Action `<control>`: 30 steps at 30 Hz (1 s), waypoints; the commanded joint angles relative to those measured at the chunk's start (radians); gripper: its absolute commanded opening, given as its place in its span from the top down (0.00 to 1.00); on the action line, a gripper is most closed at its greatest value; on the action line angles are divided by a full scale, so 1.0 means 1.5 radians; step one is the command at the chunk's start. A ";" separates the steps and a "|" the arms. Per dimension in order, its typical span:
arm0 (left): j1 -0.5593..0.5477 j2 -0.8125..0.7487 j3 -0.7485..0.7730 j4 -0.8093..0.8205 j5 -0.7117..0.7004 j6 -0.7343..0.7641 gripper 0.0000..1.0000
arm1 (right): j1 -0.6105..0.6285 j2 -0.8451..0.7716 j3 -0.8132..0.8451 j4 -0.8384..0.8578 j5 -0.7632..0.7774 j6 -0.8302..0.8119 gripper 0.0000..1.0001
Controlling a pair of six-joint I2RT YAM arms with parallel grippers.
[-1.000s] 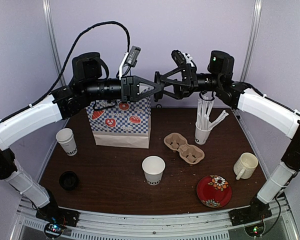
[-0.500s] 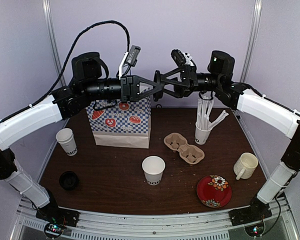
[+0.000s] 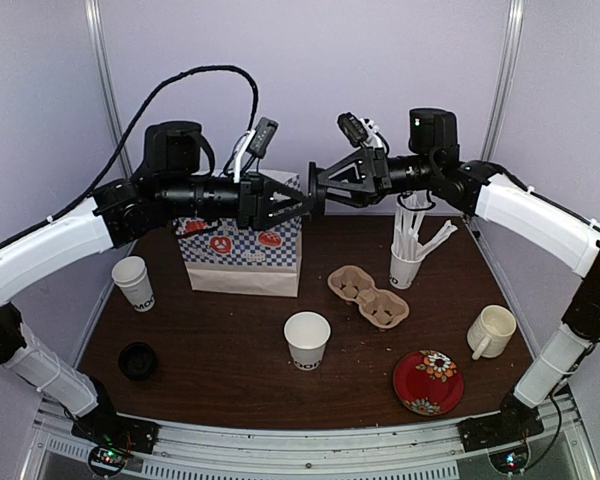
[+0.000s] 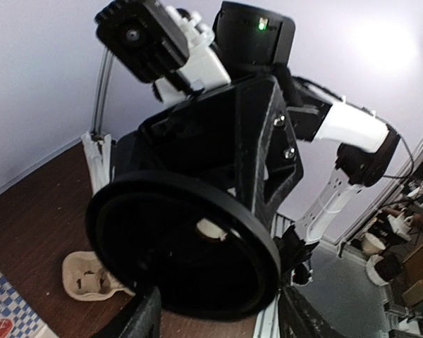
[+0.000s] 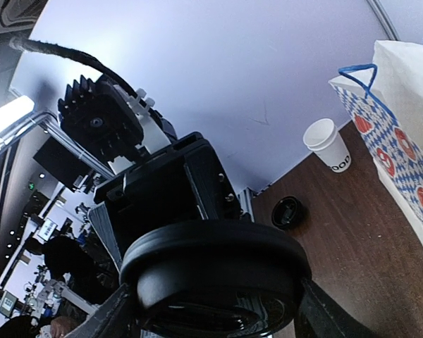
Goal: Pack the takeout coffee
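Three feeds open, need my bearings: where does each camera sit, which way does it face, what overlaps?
Top external: above and behind the bases, looking down on the table; both arms show, left gripper and right gripper meeting above the paper bag.
Left wrist: facing rightward; own fingers at bottom, black lid and right gripper ahead.
Right wrist: facing leftward; own fingers either side of the lid, left gripper behind.
Shared: the lid, both wrist views.
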 commanded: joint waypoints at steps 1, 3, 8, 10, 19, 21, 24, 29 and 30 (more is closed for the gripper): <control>-0.003 -0.082 -0.039 -0.120 -0.101 0.093 0.39 | -0.001 -0.014 0.069 -0.277 0.087 -0.267 0.33; -0.003 -0.107 -0.056 -0.169 -0.149 0.117 0.38 | 0.000 -0.019 0.083 -0.362 0.140 -0.361 0.32; -0.003 -0.138 -0.104 -0.242 -0.286 0.128 0.38 | 0.001 -0.026 0.088 -0.469 0.238 -0.500 0.32; -0.003 -0.140 -0.125 -0.267 -0.315 0.119 0.38 | 0.002 -0.029 0.091 -0.499 0.271 -0.539 0.32; -0.003 -0.178 -0.238 -0.283 -0.464 0.092 0.33 | 0.036 -0.019 0.129 -0.601 0.392 -0.676 0.32; -0.002 -0.194 -0.253 -0.286 -0.544 0.071 0.19 | 0.054 -0.007 0.142 -0.632 0.414 -0.711 0.32; 0.001 -0.218 -0.283 -0.275 -0.617 0.050 0.10 | 0.092 0.020 0.167 -0.682 0.461 -0.769 0.33; 0.012 -0.237 -0.293 -0.281 -0.645 0.029 0.10 | 0.162 0.098 0.238 -0.777 0.541 -0.832 0.34; 0.012 -0.242 -0.298 -0.277 -0.645 0.026 0.10 | 0.171 0.116 0.254 -0.793 0.546 -0.835 0.34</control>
